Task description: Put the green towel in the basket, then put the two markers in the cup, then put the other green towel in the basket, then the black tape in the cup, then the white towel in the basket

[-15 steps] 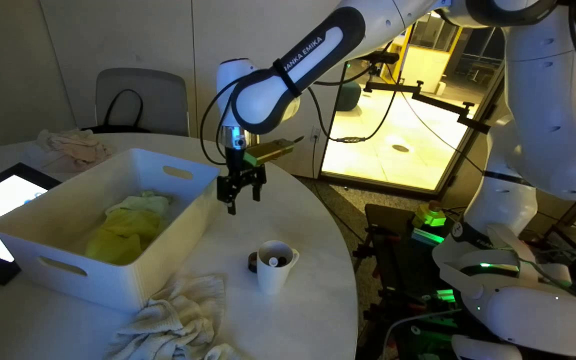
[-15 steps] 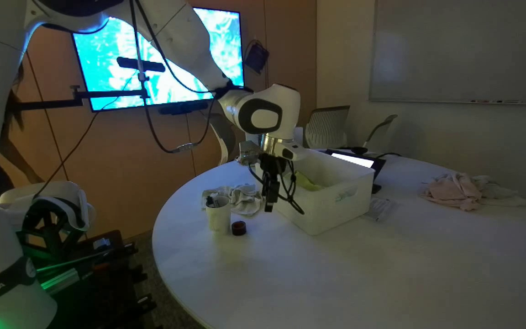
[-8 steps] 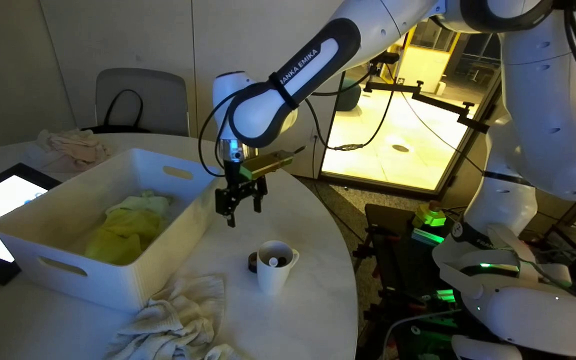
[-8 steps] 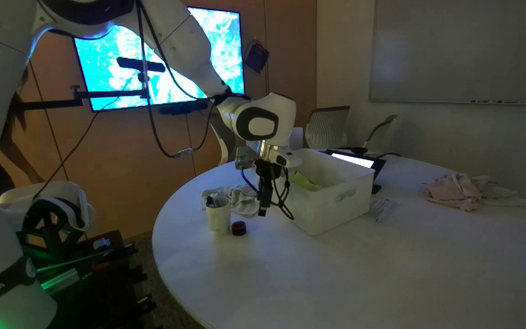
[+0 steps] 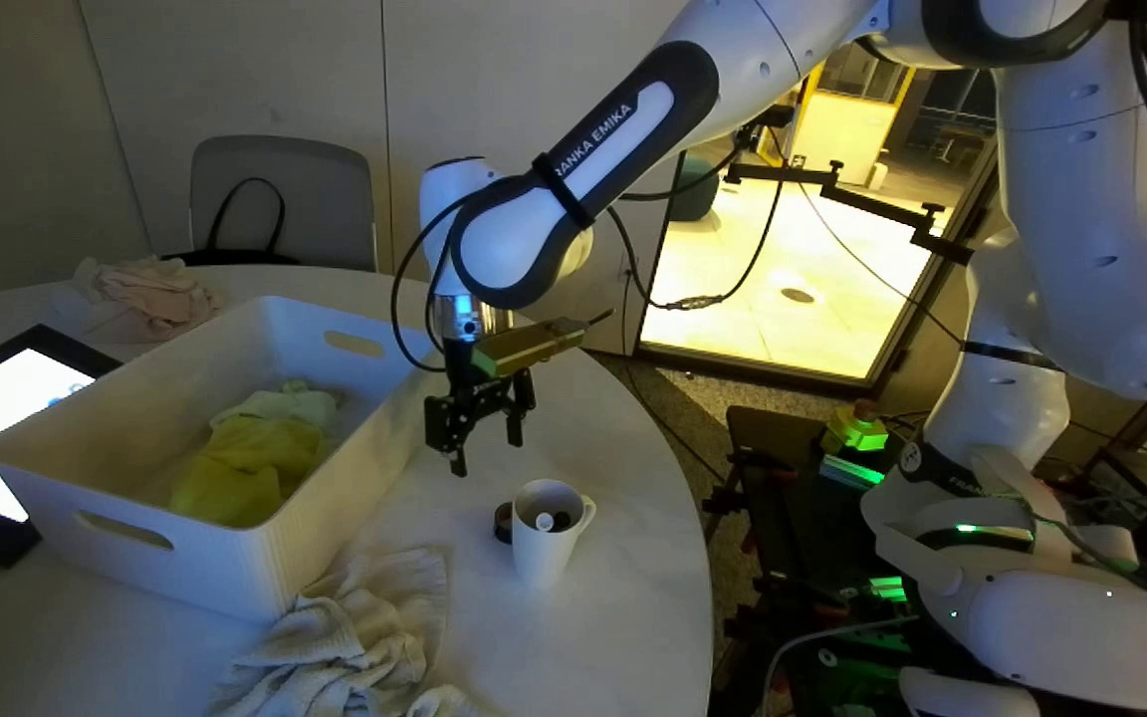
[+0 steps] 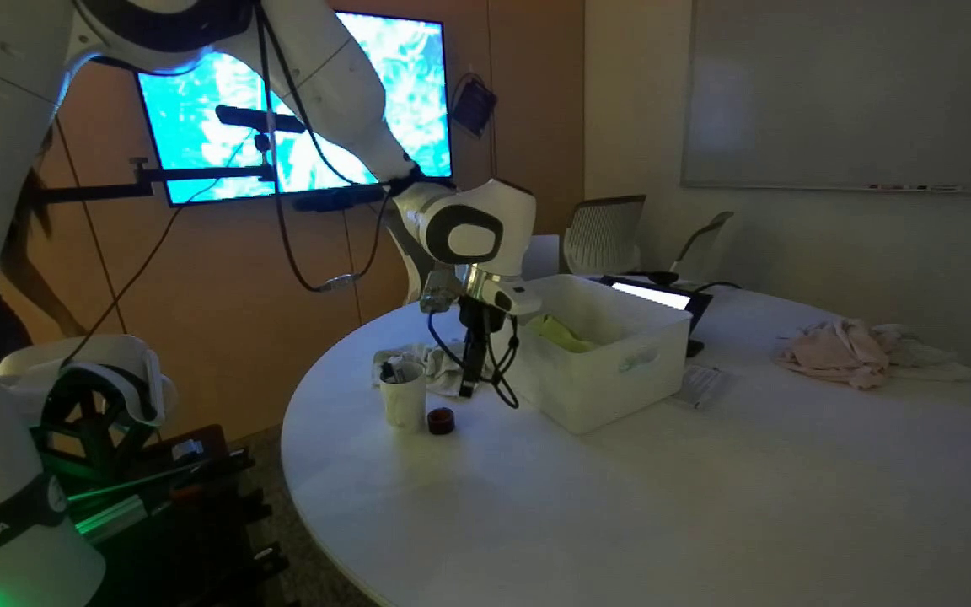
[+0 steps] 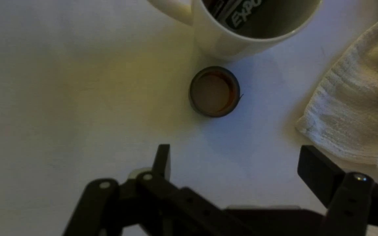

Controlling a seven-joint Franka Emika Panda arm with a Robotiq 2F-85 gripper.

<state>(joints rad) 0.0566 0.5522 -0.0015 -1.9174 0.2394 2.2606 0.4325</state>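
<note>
The gripper (image 7: pixel 235 157) hovers above the tabletop (image 6: pixel 662 489) with its fingers (image 7: pixel 322 177) spread wide and nothing between them; the black tape (image 7: pixel 235 90) lies flat just ahead of the tips, close beside the foot of the cup (image 7: pixel 230 47), whether touching I cannot tell. Picking up that tape looks like the step in hand. To do it well, bring the gripper toward the cup and slightly away from the white towel (image 7: pixel 356 108) until the ring sits midway between the tips, then go straight down nearly to the tabletop before closing on its outer wall; the finger nearer the towel could catch its edge, and the wrist camera (image 5: pixel 534 347), jutting out on the cup's side, could knock the rim. The two markers (image 7: pixel 238 16) already stand in the cup and may prop the ring up, so release it low over the mouth. One marker's dark label reads EXPO. Beyond, the basket (image 5: pixel 359 488) holds the green towels (image 5: pixel 255 458). Past it, a tablet (image 5: pixel 6 433) shows a bluish mark too small to read. On the arm (image 5: pixel 603 129) RANKA EMIKA can be read, a black strap (image 5: pixel 562 187) sitting where a first letter would be, and EMIKA stands on the robot's base (image 6: pixel 22 531).
</note>
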